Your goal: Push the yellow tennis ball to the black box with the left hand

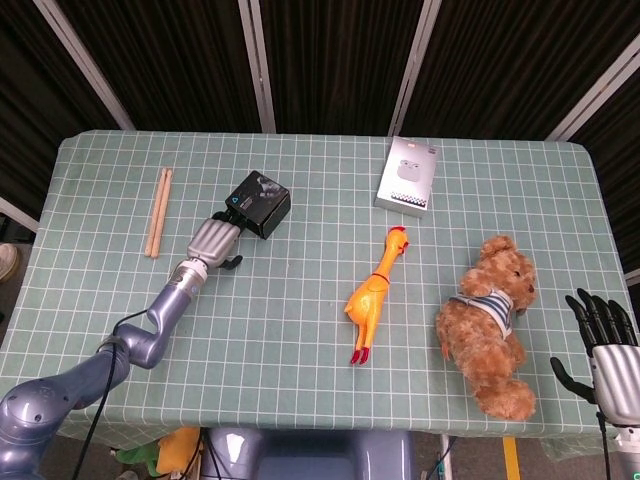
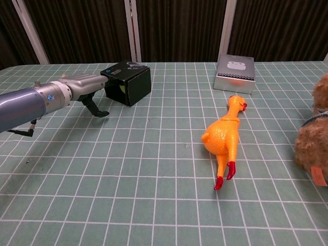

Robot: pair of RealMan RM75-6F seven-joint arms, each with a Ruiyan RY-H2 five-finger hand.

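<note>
The black box [image 1: 259, 202] lies at the table's back left, its open side facing my left hand [image 1: 211, 241]. That hand's fingers reach to the box's mouth and hold nothing. Of the yellow tennis ball [image 2: 121, 88] only a dim yellow patch shows, inside the box's opening in the chest view; the head view hides it behind the hand and box. The same left hand [image 2: 84, 84] comes in from the left beside the black box [image 2: 130, 81], with its thumb hanging toward the cloth. My right hand [image 1: 603, 340] is at the front right corner, fingers spread, holding nothing.
Two wooden sticks [image 1: 156, 210] lie left of the box. A grey case [image 1: 409, 175] sits at the back centre, a rubber chicken [image 1: 374, 295] in the middle, and a teddy bear [image 1: 492, 325] at the right. The green checked cloth [image 1: 300, 330] covers the table.
</note>
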